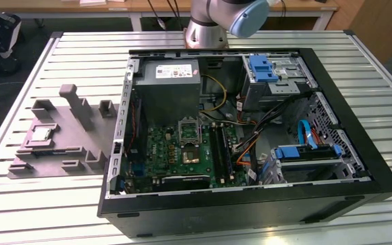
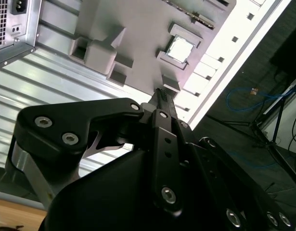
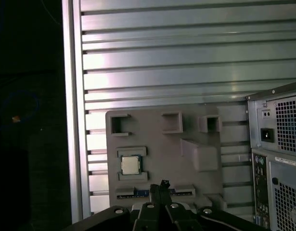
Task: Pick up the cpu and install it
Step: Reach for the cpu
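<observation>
The cpu (image 1: 41,133) is a small silvery square chip lying flat in a recess of a grey holder block (image 1: 73,145), at the exterior view's left beside the open computer case. It appears in both wrist views (image 2: 179,48) (image 3: 130,165), seen from well above. My gripper (image 3: 162,185) (image 2: 160,92) hangs high over the middle of the holder, apart from the cpu, its two dark fingers pressed together with nothing between them. Inside the case, the metal-framed socket (image 1: 188,128) sits on the green motherboard (image 1: 175,153).
The black case (image 1: 250,204) lies open on a slatted metal table (image 1: 59,204). It holds a grey power supply (image 1: 171,84), blue drive brackets (image 1: 262,69) and loose cables (image 1: 305,133). The holder block has upright posts (image 1: 80,107). The arm's base (image 1: 206,30) stands behind the case.
</observation>
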